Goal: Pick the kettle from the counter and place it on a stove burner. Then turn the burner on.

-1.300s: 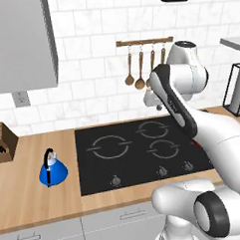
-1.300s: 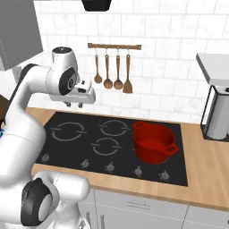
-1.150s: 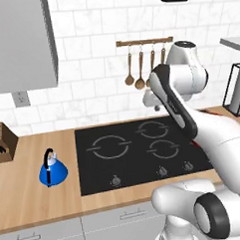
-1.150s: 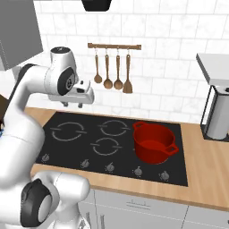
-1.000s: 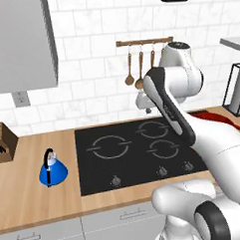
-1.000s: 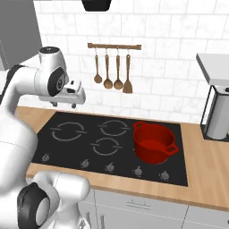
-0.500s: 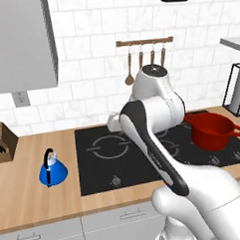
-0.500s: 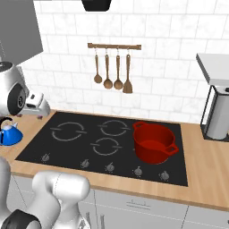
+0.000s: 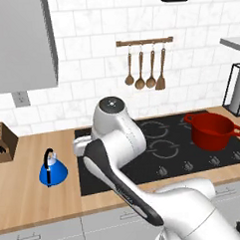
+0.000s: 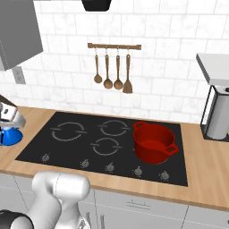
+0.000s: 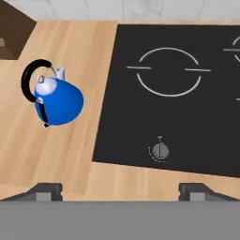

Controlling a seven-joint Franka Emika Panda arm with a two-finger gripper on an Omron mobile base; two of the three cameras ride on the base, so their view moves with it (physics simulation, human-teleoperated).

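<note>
The small blue kettle (image 9: 53,170) with its black arched handle stands upright on the wood counter (image 9: 26,196), left of the black cooktop (image 9: 184,161). From the hand view I look down on the kettle (image 11: 56,101) at the left and the large burner ring (image 11: 168,71) at the upper right. My gripper (image 11: 121,190) is open and empty, its tips wide apart, above the counter's front edge beside the cooktop's left border. In the left base view the gripper (image 9: 79,146) hangs to the right of the kettle. From the right base view the gripper (image 10: 10,115) partly covers the kettle (image 10: 9,136).
A red two-handled pot (image 10: 153,141) sits on the right side of the cooktop. A knife block (image 9: 1,143) stands at the far left against the wall. Utensils (image 10: 112,67) hang on a rail above. Burner knobs (image 11: 160,151) line the cooktop's front.
My arm has swung from above the cooktop's middle across to its left edge, close to the kettle. The kettle and red pot have stayed put.
</note>
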